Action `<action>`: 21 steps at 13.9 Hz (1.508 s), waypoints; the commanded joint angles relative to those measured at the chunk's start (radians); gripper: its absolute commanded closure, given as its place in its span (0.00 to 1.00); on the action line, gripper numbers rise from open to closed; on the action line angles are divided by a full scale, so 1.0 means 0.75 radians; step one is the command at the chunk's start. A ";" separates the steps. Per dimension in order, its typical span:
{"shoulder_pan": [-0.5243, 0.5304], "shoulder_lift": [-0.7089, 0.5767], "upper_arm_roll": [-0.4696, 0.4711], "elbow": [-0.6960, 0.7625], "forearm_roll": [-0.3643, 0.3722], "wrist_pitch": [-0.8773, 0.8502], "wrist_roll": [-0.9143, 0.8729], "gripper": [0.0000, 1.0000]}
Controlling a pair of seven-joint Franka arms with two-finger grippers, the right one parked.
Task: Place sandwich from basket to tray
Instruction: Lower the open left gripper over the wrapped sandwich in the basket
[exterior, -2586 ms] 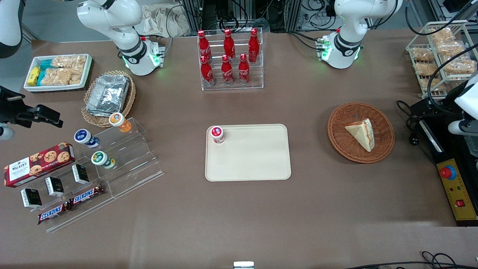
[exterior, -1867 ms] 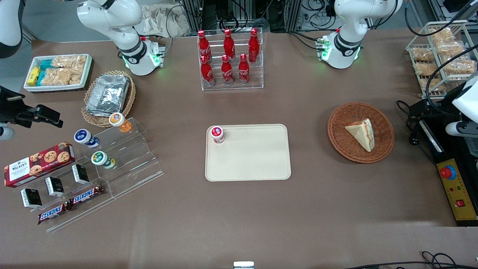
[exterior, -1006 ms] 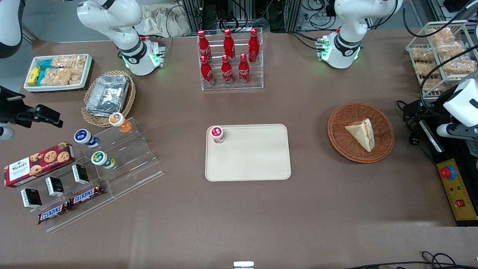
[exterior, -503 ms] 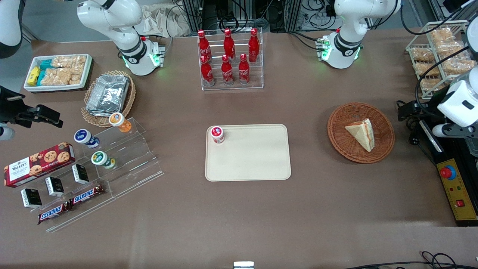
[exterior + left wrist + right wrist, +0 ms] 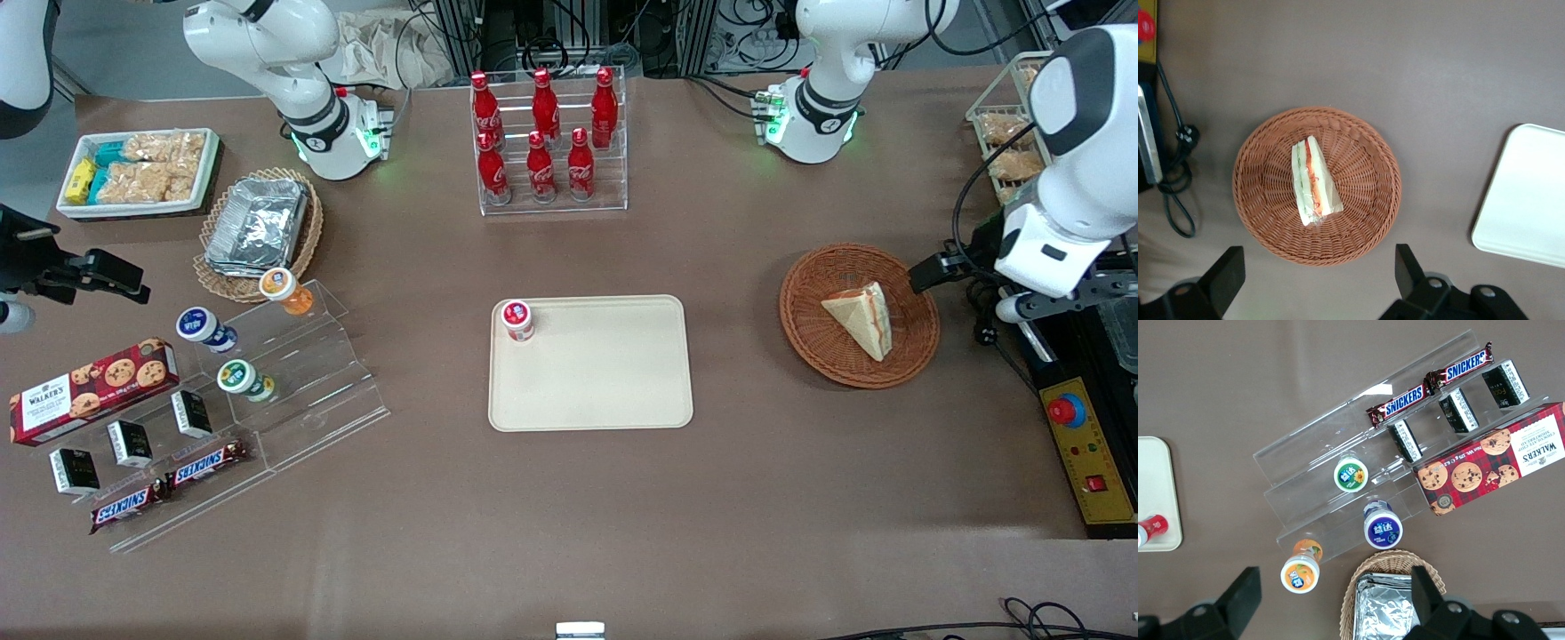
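the tray is lying flat at the middle of the table, nearest the front camera among the task's things, and a small red-capped cup is standing in its corner farthest from that camera, on the parked arm's side. toward the working arm's end of the table, well apart from the tray, the reddish-brown basket is sitting on the brown surface, and the sandwich is lying inside it near the middle, its red, orange and green filling stripe showing along one edge. the gripper is hanging high above the table beside the basket's rim, on the side away from the tray, with its two fingers spread wide apart and holding nothing; in the left wrist view the basket and sandwich are showing between the fingertips, with a corner of the tray off to one side. farther from the front camera, a clear rack of red bottles is standing upright.
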State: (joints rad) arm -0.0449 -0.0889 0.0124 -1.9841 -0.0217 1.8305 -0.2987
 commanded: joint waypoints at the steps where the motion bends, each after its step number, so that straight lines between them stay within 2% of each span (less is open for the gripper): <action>1: 0.000 -0.086 -0.008 -0.223 0.021 0.146 -0.145 0.00; 10: 0.015 0.004 -0.002 -0.428 0.017 0.353 -0.319 0.00; 17: 0.015 0.202 0.006 -0.429 -0.002 0.414 -0.542 0.00; 21: 0.017 0.304 0.008 -0.427 -0.004 0.467 -0.563 0.00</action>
State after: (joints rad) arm -0.0353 0.1119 0.0188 -2.3014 -0.0232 2.1460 -0.6909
